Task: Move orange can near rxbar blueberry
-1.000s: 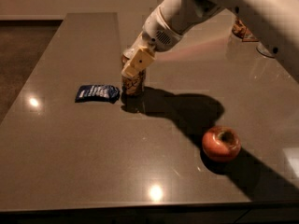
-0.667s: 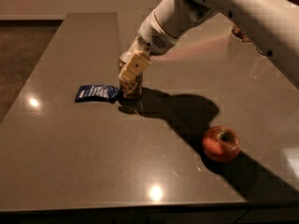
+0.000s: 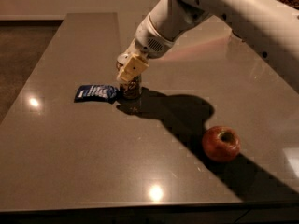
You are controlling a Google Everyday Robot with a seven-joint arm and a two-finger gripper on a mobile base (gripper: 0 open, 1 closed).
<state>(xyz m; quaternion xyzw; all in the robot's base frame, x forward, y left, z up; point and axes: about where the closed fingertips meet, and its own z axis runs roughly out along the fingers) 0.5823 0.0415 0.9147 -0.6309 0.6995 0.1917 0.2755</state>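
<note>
The orange can (image 3: 131,89) stands upright on the grey table (image 3: 93,162), just right of the rxbar blueberry (image 3: 96,93), a flat dark-blue wrapper; the two nearly touch. My gripper (image 3: 131,73) comes down from the upper right and sits over the can's top, with its tan fingers (image 3: 132,69) opening around the upper part. The can's top is partly hidden by the fingers. The can's bottom appears to rest on the table.
A red-yellow apple (image 3: 221,143) lies at the front right, well away from the can. The white arm (image 3: 224,8) crosses the upper right and casts a dark shadow (image 3: 182,113) between can and apple. The table's front edge runs along the bottom.
The gripper and the can have shifted slightly left and down, ending closer to the blue wrapper. The apple and wrapper have not moved.
</note>
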